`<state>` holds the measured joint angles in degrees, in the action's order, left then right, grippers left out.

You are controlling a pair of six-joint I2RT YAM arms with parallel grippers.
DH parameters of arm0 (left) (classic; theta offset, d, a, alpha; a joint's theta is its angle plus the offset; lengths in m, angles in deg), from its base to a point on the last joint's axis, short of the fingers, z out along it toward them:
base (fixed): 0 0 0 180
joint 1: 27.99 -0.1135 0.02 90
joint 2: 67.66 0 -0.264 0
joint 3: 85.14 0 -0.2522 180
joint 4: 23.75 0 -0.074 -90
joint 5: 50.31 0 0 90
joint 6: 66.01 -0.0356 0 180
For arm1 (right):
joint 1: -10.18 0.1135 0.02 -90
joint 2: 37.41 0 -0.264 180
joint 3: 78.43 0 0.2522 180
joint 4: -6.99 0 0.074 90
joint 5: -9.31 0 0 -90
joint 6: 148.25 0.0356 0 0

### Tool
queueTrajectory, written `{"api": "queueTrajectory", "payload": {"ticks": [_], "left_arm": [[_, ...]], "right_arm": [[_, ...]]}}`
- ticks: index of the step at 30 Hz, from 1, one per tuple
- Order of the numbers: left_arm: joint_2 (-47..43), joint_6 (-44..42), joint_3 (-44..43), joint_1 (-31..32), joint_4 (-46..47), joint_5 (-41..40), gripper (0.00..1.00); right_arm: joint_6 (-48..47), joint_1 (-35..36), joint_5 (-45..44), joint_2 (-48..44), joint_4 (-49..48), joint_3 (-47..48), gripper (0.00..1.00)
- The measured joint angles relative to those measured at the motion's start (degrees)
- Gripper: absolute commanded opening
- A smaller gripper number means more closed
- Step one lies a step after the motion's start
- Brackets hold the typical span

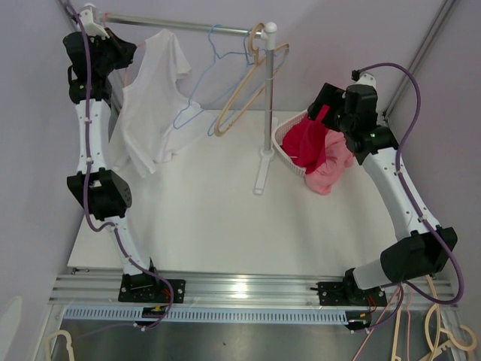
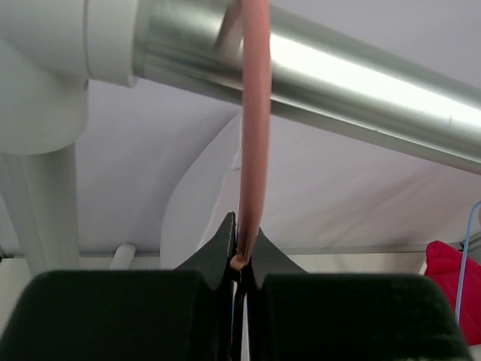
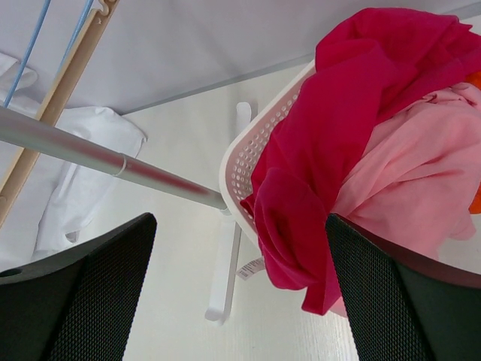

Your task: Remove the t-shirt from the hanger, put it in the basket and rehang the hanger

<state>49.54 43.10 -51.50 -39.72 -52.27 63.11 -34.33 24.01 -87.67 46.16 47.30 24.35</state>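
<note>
A white t-shirt (image 1: 154,105) hangs at the left end of the metal rail (image 1: 195,27), draped down towards the table. In the left wrist view a thin pink hanger hook (image 2: 254,150) loops over the rail (image 2: 361,83). My left gripper (image 2: 242,252) is shut on the lower end of that hook, just under the rail; in the top view it (image 1: 116,51) sits right beside the shirt's shoulder. White cloth (image 2: 197,203) shows behind the jaws. My right gripper (image 3: 240,256) is open and empty, hovering beside the basket (image 3: 239,169), far from the shirt.
A blue wire hanger (image 1: 197,90) and beige hangers (image 1: 248,90) hang empty on the rail's right part. The rack's post (image 1: 268,90) and foot (image 1: 263,169) stand mid-table. A white basket (image 1: 282,143) holds a red garment (image 1: 308,143) and a pink one (image 1: 334,165).
</note>
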Motion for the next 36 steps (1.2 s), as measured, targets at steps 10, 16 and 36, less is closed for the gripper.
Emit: {"api": "queueTrajectory", "payload": {"ticks": [10,16,36], "left_arm": [[-5.11,-3.85,0.57,6.84,-2.84,-7.52,0.01],[-18.27,-4.55,13.38,10.49,-0.48,-17.97,0.01],[-35.93,9.7,20.41,22.18,-31.01,-53.13,0.0]], "right_arm": [[-0.22,0.07,0.22,-4.81,0.17,-2.91,1.0],[-1.09,0.35,0.98,-7.56,0.26,-3.85,0.99],[-15.93,39.28,16.59,-16.9,-11.04,-13.9,0.99]]}}
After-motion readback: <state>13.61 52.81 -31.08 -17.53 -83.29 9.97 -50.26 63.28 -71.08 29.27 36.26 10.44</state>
